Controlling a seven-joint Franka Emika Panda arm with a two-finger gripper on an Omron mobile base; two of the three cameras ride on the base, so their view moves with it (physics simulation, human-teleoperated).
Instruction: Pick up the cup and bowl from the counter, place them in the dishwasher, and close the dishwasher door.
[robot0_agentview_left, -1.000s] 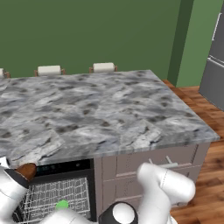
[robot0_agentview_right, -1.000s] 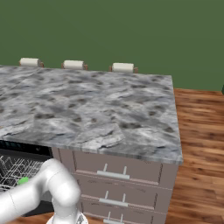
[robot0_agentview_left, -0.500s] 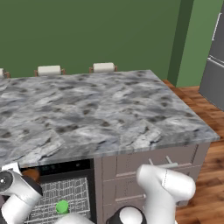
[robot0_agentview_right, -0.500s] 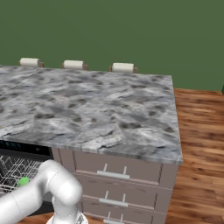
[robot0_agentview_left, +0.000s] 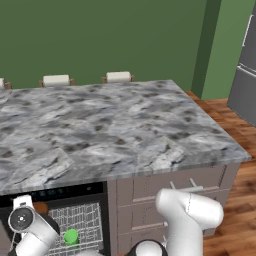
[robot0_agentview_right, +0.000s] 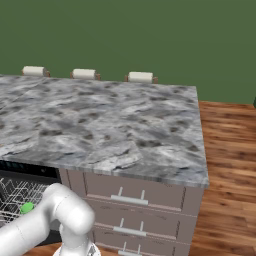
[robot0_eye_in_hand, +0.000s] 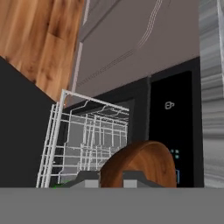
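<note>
Dropped lower w/ bowl (robot0_eye_in_hand: 142, 164) since earlier frame, gripper (robot0_eye_in_hand: 109, 178) pinching its rim over dishwasher (robot0_eye_in_hand: 168, 127) rack (robot0_eye_in_hand: 89, 140), cup (robot0_agentview_left: 71, 236) already in; next: lower bowl, release, then shut door.

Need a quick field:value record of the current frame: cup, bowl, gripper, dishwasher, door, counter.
cup: green, in the white rack
bowl: reddish-brown, at the gripper, in front of the rack opening; not yet set down
gripper: low at the dishwasher front, fingers on either side of the bowl
dishwasher: rack visible, teal lights on control strip
dishwasher door: open
counter: grey marbled top, taupe drawers beside dishwasher
</note>
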